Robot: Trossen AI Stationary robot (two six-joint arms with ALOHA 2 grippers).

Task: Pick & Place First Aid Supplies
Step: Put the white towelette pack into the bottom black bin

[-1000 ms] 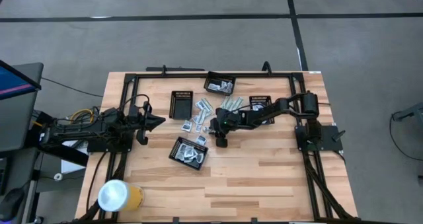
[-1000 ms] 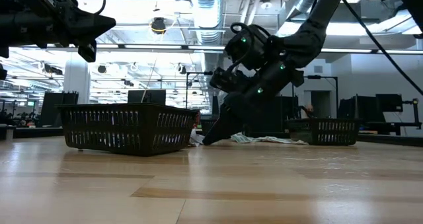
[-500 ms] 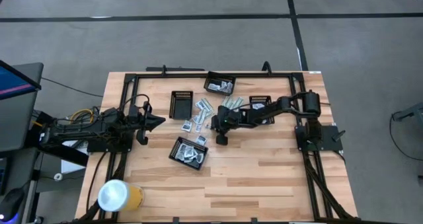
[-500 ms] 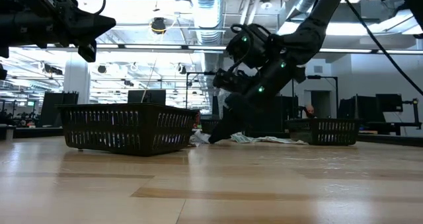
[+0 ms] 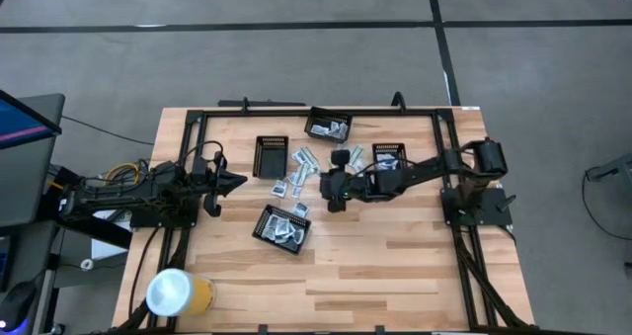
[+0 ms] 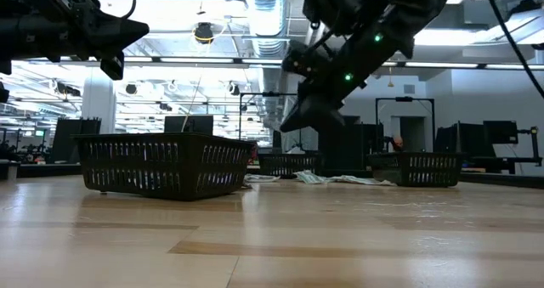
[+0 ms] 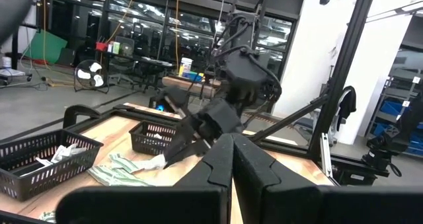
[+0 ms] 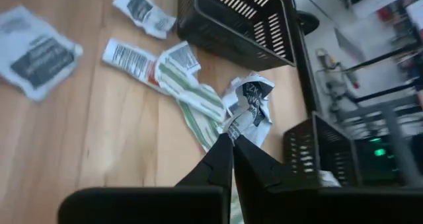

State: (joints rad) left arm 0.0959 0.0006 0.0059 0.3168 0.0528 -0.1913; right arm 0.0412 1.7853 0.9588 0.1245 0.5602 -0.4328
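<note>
The first aid supplies are white sachets (image 5: 294,183) and pale green strips (image 5: 346,155) that lie loose on the wooden table among black mesh trays. My right gripper (image 8: 231,137) hovers above this pile, well clear of the table in the low view (image 6: 291,123), shut on a crumpled white sachet with black print (image 8: 251,100). The same sachet shows white at its fingertips in the left wrist view (image 7: 157,161). My left gripper (image 7: 231,143) is shut on nothing and waits at the table's left side (image 5: 237,182). My right gripper pinches the crumpled sachet by one edge (image 8: 242,122) between the free ends of its two fingers. The fingers slant down from the table's right side. The sachet sticks out beyond the fingertips, lifted clear of the table and of the strips below.
Four black mesh trays stand around the pile: one at the far left (image 5: 272,155), one at the far edge holding packets (image 5: 329,125), one under the right arm (image 5: 389,153), one nearer holding packets (image 5: 282,226). A yellow roll (image 5: 178,293) lies at the near left corner.
My right gripper has risen off the table from the pile, rolled at the wrist, and drawn back a little toward the table's right edge. The crumpled sachet has come up with it.
</note>
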